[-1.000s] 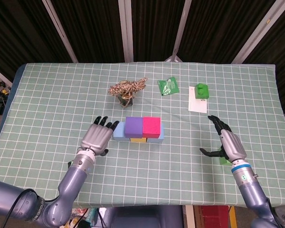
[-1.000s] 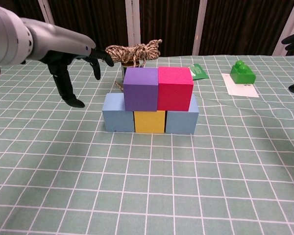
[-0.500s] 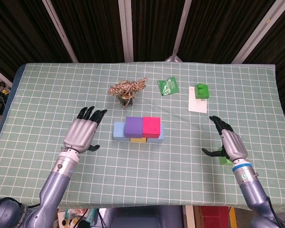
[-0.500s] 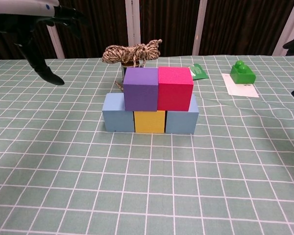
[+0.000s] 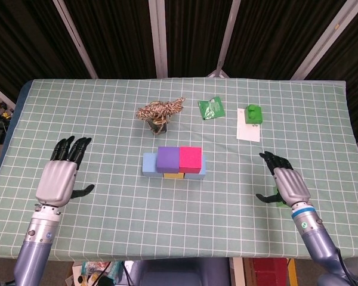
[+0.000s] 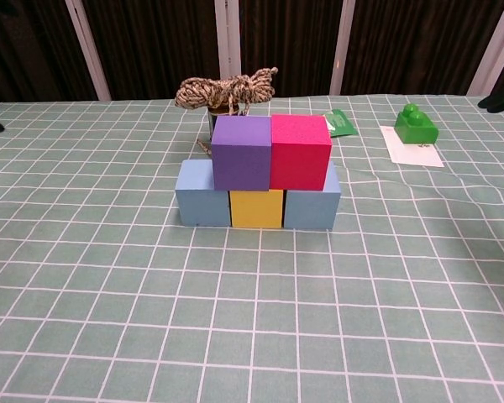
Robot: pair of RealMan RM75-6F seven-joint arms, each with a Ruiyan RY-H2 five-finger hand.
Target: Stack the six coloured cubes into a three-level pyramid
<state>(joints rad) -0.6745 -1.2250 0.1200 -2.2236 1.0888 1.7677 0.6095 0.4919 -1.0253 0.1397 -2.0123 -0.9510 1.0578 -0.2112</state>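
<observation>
Small green cube (image 5: pixel 281 198) lay just under the empty, spread right hand (image 5: pixel 288 185), at 4 o'clock from the two-level block stack (image 5: pixel 173 163); left hand (image 5: pixel 58 179) open, far.

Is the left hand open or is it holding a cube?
Open: the left hand hovers with fingers spread, nothing in it, away from the cubes.

Green checked tablecloth (image 5: pixel 185 220) on table, dark slatted wall (image 5: pixel 107 36) — pale beams (image 5: pixel 158 36)
</observation>
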